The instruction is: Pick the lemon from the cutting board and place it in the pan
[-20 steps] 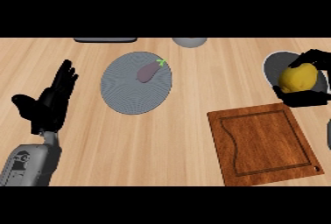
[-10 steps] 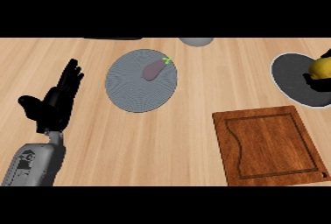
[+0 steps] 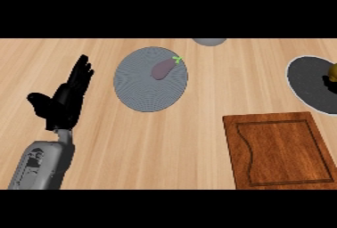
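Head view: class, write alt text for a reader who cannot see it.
A lemon sits over a dark pan at the right edge, with the right hand barely visible. The wooden cutting board is bare; a grey plate holds an eggplant; the left hand rests open.

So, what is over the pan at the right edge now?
Over the pan is part of a yellow lemon at the frame's edge, with dark fingers of the right hand holding it. The rest is cut off by the frame's edge.

Looks like a kitchen. Pale wooden counter (image 3: 164, 151) all across, brown cutting board (image 3: 280, 151) at lower right, grey plate (image 3: 141, 91) with an eggplant (image 3: 161, 70) near the top, dark pan (image 3: 306, 84) at the right edge.
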Robot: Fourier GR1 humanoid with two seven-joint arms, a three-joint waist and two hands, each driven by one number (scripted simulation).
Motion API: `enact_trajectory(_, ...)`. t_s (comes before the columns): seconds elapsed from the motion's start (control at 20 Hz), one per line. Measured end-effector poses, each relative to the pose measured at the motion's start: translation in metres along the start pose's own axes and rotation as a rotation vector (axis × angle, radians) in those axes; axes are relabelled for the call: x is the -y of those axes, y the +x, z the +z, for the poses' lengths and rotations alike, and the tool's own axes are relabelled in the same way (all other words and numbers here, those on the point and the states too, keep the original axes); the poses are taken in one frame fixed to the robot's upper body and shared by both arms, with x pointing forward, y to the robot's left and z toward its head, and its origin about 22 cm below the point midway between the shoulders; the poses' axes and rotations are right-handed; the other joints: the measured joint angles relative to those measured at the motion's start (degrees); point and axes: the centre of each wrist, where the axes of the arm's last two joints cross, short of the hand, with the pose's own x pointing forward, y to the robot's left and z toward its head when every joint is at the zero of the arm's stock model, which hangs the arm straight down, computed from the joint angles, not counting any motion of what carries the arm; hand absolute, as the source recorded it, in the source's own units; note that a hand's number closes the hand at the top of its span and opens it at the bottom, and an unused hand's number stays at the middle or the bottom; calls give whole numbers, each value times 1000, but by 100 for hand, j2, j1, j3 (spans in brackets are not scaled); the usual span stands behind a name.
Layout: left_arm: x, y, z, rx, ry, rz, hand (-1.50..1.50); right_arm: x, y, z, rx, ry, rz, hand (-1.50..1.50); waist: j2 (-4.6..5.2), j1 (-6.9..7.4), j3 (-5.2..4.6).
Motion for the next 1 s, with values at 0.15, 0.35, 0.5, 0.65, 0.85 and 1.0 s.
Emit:
enact_trajectory(0.15, 2, 4, -2, 7, -10, -3, 0, -8, -7, 4, -29, 22, -50, -150, 25, 49, 10)
enact_trajectory(0.35, 3, 5, -1, 11, -13, -6, 0, -17, -17, 12, -103, 158, -136, -150, 44, 107, 14)
enact_trajectory(0.5, 2, 5, -2, 16, -16, -12, 0, -23, -21, 17, -124, 250, -207, -150, 62, 119, 19)
enact_trajectory(0.65, 1, 3, -2, 18, -16, -9, 0, -26, -23, 19, -120, 283, -247, -150, 71, 124, 21)
enact_trajectory(0.85, -1, 1, 0, 9, -7, -6, 0, -23, -27, 20, -81, 239, -339, -150, 48, 56, 24)
enact_trajectory(1.0, -5, -1, -1, 2, 4, -7, 0, -17, -33, 22, -58, 169, -438, -150, 19, -33, 21)
